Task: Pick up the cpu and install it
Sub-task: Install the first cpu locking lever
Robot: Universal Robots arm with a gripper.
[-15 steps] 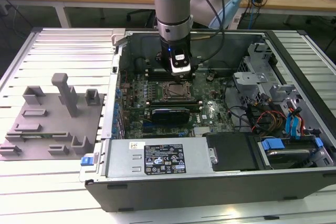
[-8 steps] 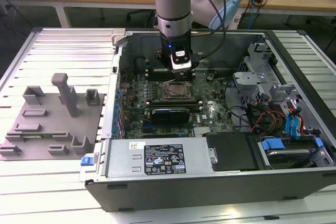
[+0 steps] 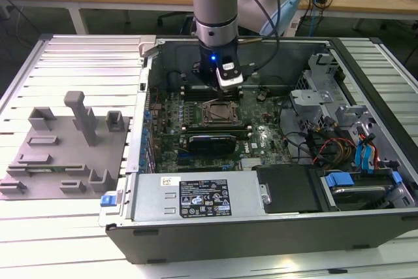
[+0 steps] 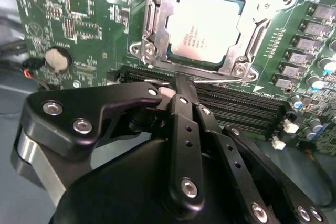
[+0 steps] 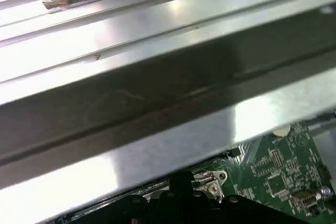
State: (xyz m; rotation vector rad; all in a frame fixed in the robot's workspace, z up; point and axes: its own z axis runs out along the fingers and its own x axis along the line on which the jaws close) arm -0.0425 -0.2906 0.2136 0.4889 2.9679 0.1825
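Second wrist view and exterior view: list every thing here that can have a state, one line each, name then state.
cpu: seated flat in the socket, silvery top up.
socket frame: metal frame surrounds the cpu's edges.
gripper: shut, empty, fingertips together just beside the socket.
computer case: lying on its side, side panel off, motherboard exposed.
memory slots: empty.
grey fixture tray: on the exterior view's left, holders empty.

one cpu [image 4: 206, 28], one hand [image 4: 181, 85], one motherboard [image 4: 79, 19]
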